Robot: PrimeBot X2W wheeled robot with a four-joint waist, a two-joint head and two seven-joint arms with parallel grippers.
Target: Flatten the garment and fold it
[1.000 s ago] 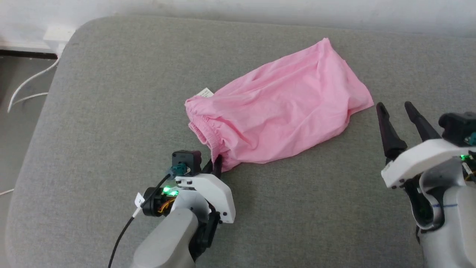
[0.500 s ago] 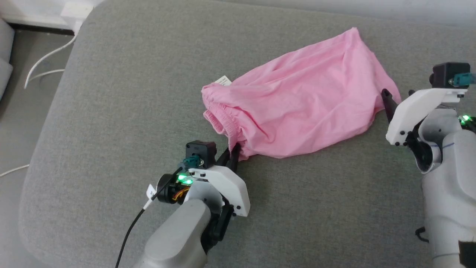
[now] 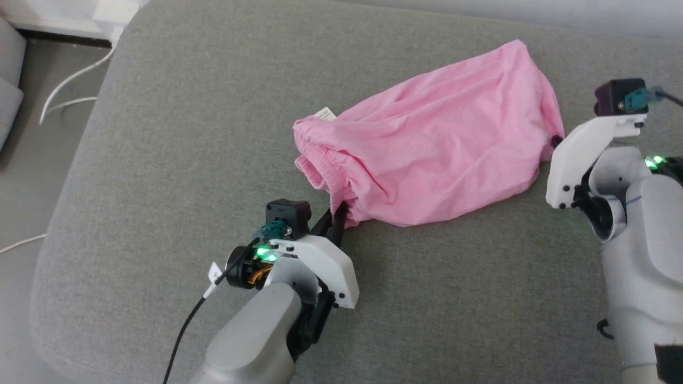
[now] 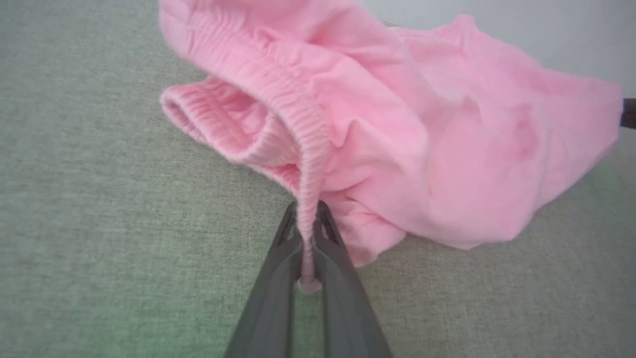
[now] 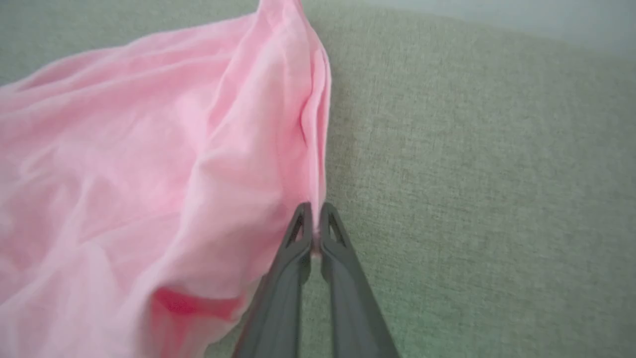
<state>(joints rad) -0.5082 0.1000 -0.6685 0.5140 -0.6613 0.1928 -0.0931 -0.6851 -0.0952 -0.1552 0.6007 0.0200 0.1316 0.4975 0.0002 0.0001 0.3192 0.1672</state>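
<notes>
The light-pink garment (image 3: 427, 154) lies crumpled on a grey cushion (image 3: 176, 149), its gathered waistband (image 3: 320, 176) at the left and a small white label (image 3: 324, 113) at its far left edge. My left gripper (image 3: 337, 213) is shut on the near end of the waistband (image 4: 305, 164), which runs between the two fingers. My right gripper (image 3: 556, 142) is shut on the garment's right hemmed edge (image 5: 318, 149); its fingertips are mostly hidden behind the white wrist housing in the head view. The cloth (image 5: 149, 199) bunches to the left of the right fingers.
The cushion's rounded left edge (image 3: 64, 186) drops to a floor with white cables (image 3: 69, 85). A pale wall runs behind the cushion (image 3: 587, 13). Bare grey fabric stretches in front of the garment between the two arms (image 3: 469, 298).
The right gripper moved in to the garment's right edge and shut on it. The left gripper kept its hold on the waistband. The camera shifted.
</notes>
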